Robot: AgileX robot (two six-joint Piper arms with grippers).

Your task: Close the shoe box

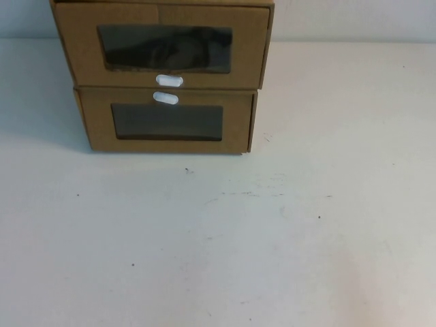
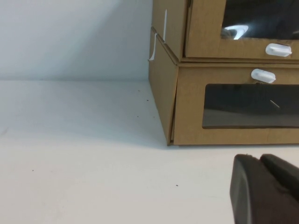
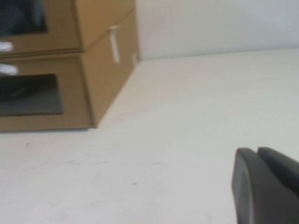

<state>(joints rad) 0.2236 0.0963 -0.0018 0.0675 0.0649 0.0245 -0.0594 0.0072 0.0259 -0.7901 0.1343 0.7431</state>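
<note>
The shoe box [image 1: 163,48] is the upper of two stacked brown cardboard boxes at the table's far left-centre. It has a dark window and a white pull tab [image 1: 169,80] below that window. In the high view its front overhangs the lower box a little. The left wrist view shows the shoe box [image 2: 205,28] and its tab [image 2: 278,50], with my left gripper [image 2: 259,159] shut and empty, low over the table in front of the stack. My right gripper [image 3: 257,151] is also shut and empty, off to the right of the shoe box [image 3: 100,18]. Neither gripper shows in the high view.
The matching lower box [image 1: 167,122] carries the shoe box, and its white tab [image 1: 165,98] sits above its window. The white table [image 1: 272,238] stretches bare in front of and to the right of the stack. A pale wall stands behind.
</note>
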